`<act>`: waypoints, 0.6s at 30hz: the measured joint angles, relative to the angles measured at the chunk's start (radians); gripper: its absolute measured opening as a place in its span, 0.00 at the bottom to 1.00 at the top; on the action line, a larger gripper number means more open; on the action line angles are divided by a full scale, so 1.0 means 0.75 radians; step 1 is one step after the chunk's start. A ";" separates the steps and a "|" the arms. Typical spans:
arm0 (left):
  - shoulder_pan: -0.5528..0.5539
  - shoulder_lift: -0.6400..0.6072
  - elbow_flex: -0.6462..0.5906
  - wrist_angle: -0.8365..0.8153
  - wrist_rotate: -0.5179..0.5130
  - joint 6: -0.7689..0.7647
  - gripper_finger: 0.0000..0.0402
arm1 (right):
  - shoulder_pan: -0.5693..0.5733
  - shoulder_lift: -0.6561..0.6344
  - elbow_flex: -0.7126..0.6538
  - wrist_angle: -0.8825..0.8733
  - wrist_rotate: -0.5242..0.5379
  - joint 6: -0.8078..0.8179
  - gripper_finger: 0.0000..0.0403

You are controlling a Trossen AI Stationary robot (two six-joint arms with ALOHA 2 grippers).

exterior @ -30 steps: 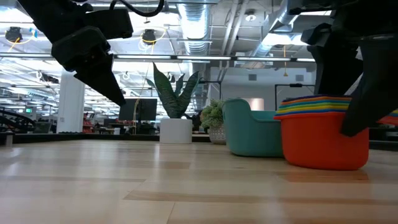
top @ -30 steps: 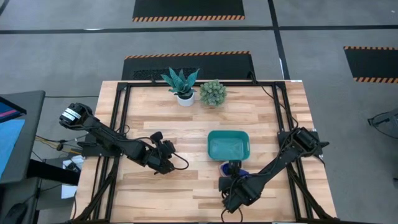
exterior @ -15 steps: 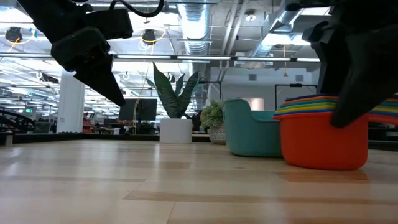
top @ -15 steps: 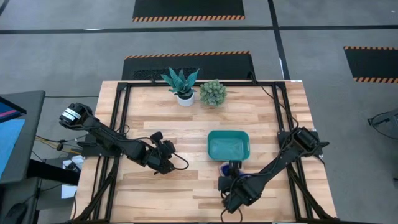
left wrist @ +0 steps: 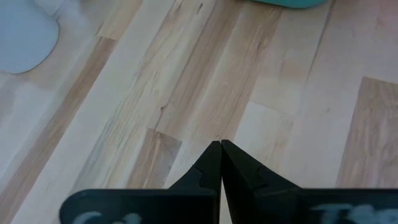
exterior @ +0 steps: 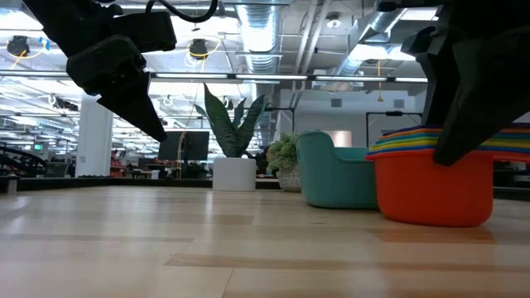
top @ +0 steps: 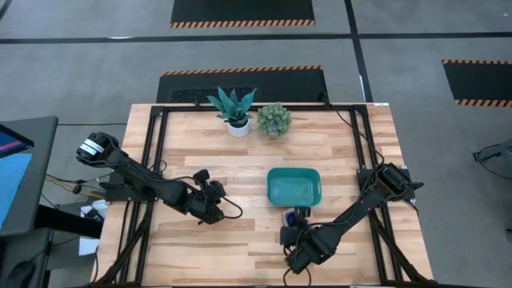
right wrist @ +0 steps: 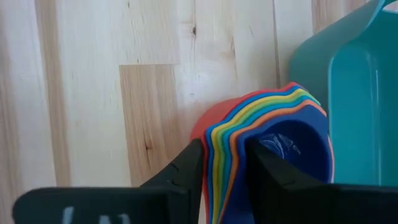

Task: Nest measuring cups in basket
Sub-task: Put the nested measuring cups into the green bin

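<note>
The measuring cups (right wrist: 249, 124) stand nested in one stack, red outermost and dark blue innermost, on the table just in front of the basket's near wall. The teal basket (top: 294, 186) shows in the right wrist view as basket (right wrist: 354, 93). My right gripper (right wrist: 225, 163) comes down over the stack's rim on its near side and is shut on it. In the low view the stack (exterior: 431, 186) stands before the basket (exterior: 335, 170). My left gripper (left wrist: 221, 146) hovers shut over bare wood left of the basket, shown as left gripper (top: 214, 194). My right gripper has the stacked walls and rims of the measuring cups (right wrist: 217, 146) between its two fingers, at the near side of the stack. One finger (right wrist: 186, 165) is outside the red cup, the other (right wrist: 267, 168) inside the dark blue one. The fingers slant down from the near side. The stack sits upright on the table.
Two potted plants, a spiky one (top: 234, 108) and a round bushy one (top: 274, 118), stand at the table's far edge. Bare wood lies between my two arms and along the table's left half.
In the low view my right gripper's fingers have drawn together across the rim of the stack, and the near finger has shifted inward against the red cup. The stack has stayed where it was.
</note>
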 joint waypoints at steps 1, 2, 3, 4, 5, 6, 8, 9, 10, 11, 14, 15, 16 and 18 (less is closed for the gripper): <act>0.000 0.000 0.000 0.001 0.000 0.000 0.00 | 0.000 0.000 0.000 -0.001 0.001 0.000 0.27; 0.000 0.000 0.000 0.000 0.000 0.000 0.00 | 0.000 0.000 0.000 -0.001 0.002 0.001 0.27; 0.000 0.000 0.000 0.000 0.000 0.000 0.00 | 0.000 0.000 0.000 -0.001 0.001 0.001 0.27; 0.000 0.000 0.000 0.000 0.000 -0.001 0.00 | 0.000 0.000 -0.001 -0.001 0.001 0.001 0.27; 0.000 0.000 0.000 0.000 0.000 -0.001 0.00 | 0.000 0.000 -0.001 -0.001 0.001 0.001 0.27; 0.000 0.000 0.000 0.000 0.000 -0.001 0.00 | 0.000 0.000 -0.001 -0.001 0.001 0.001 0.27; 0.000 0.000 0.000 0.000 0.000 -0.001 0.00 | 0.000 0.000 -0.001 -0.001 0.003 0.001 0.27; 0.000 0.000 0.000 0.000 0.000 -0.001 0.00 | 0.001 0.000 0.000 -0.002 0.004 0.002 0.27; 0.000 0.000 0.000 0.000 0.000 -0.001 0.00 | 0.003 0.001 0.005 -0.008 0.005 0.002 0.27; 0.000 0.000 0.000 0.000 0.000 -0.001 0.00 | 0.006 0.002 0.013 -0.016 0.008 0.004 0.27; 0.000 0.001 0.000 0.000 0.000 0.000 0.00 | 0.015 0.004 0.043 -0.042 0.015 0.006 0.27; 0.000 0.001 0.000 0.000 0.000 0.001 0.00 | 0.016 0.005 0.051 -0.053 0.014 0.006 0.27; 0.000 0.001 0.000 0.000 0.000 0.006 0.00 | 0.020 0.005 0.056 -0.058 0.014 0.006 0.27; 0.000 0.001 0.000 0.000 0.000 0.006 0.00 | 0.026 0.006 0.064 -0.070 0.013 0.006 0.27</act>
